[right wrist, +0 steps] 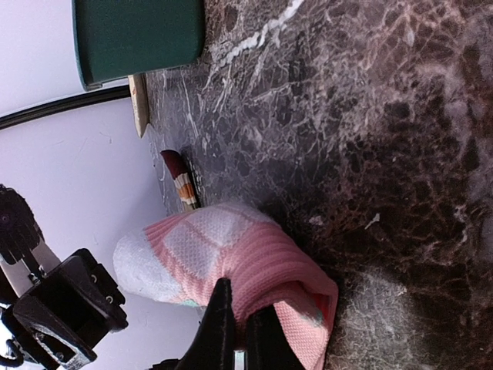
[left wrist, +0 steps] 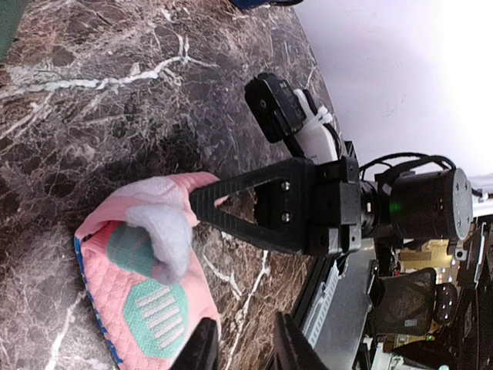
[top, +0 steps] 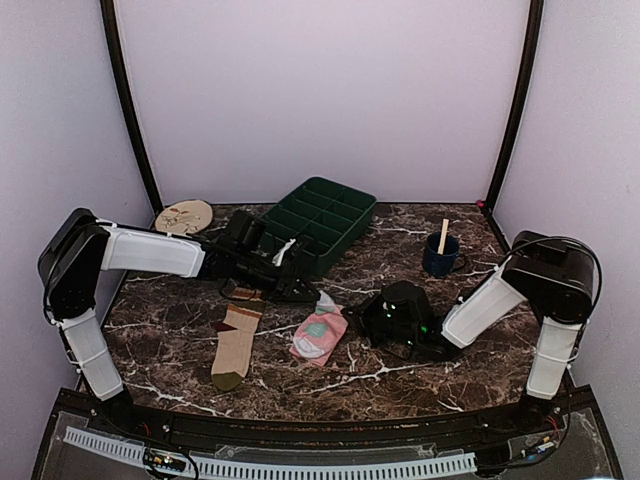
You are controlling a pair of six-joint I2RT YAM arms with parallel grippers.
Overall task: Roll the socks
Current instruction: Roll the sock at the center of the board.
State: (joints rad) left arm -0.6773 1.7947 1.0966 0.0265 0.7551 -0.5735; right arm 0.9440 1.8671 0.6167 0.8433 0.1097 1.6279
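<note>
The pink sock (top: 319, 335) with teal and white patches lies partly folded at the table's middle front. In the right wrist view my right gripper (right wrist: 240, 304) is shut on a ribbed fold of the pink sock (right wrist: 254, 254). It reaches in from the sock's right side (top: 362, 318). My left gripper (top: 310, 296) hovers just behind the sock. Its jaws (left wrist: 243, 324) stand open with bare marble between them, one finger beside the edge of the pink sock (left wrist: 146, 308). The striped beige sock (top: 236, 342) lies flat to the left, untouched.
A green compartment tray (top: 322, 222) stands at the back centre. A round beige disc (top: 184, 215) lies at the back left. A blue mug (top: 439, 257) with a wooden stick stands at the right. The dark marble table (top: 170, 330) ends at a black front rail.
</note>
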